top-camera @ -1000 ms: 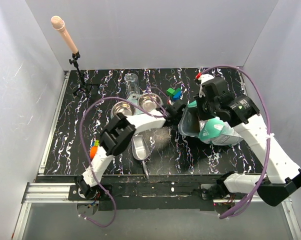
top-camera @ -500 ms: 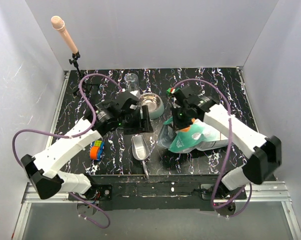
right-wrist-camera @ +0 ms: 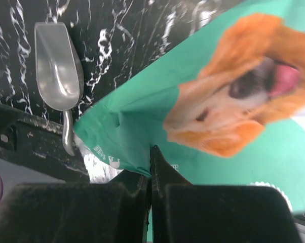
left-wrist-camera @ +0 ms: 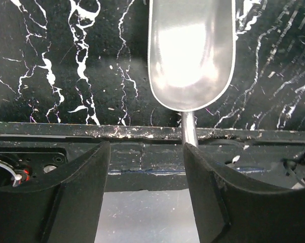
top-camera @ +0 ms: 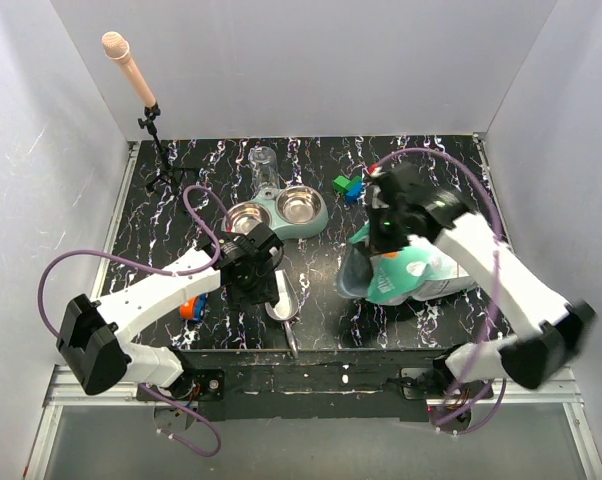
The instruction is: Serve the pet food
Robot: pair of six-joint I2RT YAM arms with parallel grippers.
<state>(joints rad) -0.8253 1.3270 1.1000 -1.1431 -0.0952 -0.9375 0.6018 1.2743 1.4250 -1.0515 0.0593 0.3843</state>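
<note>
No kibble shows in any view. The teal-and-white dog-print bag [top-camera: 406, 272] lies at the right of the table, its mouth facing left. My right gripper [top-camera: 378, 232] is shut on the bag's upper edge; in the right wrist view the gripper [right-wrist-camera: 150, 152] pinches the teal film of the bag [right-wrist-camera: 218, 101]. The metal scoop [top-camera: 279, 296] lies empty near the front edge, handle toward me. My left gripper [top-camera: 264, 280] hangs open just above it. In the left wrist view the scoop [left-wrist-camera: 191, 55] lies ahead of the gripper [left-wrist-camera: 145, 192], its handle running down beside the right finger [left-wrist-camera: 218, 192].
A double steel bowl [top-camera: 276, 210] with a clear bottle [top-camera: 264, 165] stands behind the scoop. Green and blue blocks [top-camera: 348, 185] lie at the back. An orange object [top-camera: 189, 307] lies under the left arm. A microphone stand [top-camera: 153, 130] is at the back left. The table's front edge [left-wrist-camera: 91, 130] is close.
My left gripper has moved from beside the bowls toward the front, over the scoop. My right gripper has shifted slightly left with the bag in it.
</note>
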